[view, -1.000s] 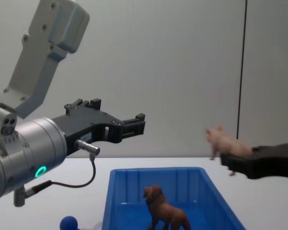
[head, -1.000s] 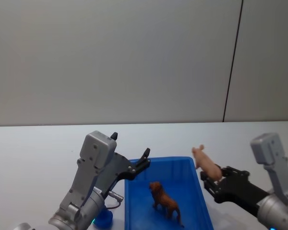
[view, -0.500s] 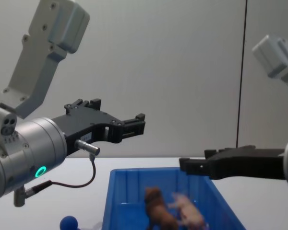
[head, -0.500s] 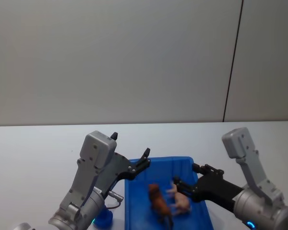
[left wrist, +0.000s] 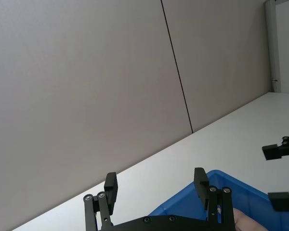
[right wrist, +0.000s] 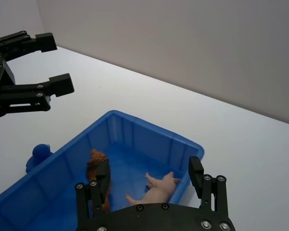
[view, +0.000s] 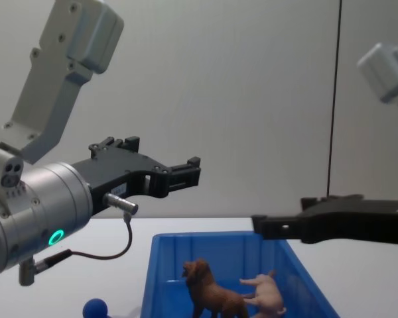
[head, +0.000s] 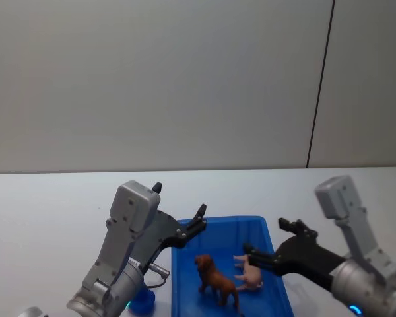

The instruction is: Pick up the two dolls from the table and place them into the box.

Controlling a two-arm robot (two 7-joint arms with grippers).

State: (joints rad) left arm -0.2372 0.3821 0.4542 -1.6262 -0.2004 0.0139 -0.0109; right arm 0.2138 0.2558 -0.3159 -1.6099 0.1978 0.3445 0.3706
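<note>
Head view: pig [head: 253,272] in box [head: 228,220], just beneath right gripper [head: 264,236] (jaws apart)

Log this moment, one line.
lion upright in bin | pig on side beside it | left gripper open | right gripper open above bin

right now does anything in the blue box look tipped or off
The pig lies on its side in the box, legs out sideways, beside the upright lion. The right gripper is open above it; the left gripper is open, raised by the box's far left corner. Nothing else looks off.
</note>
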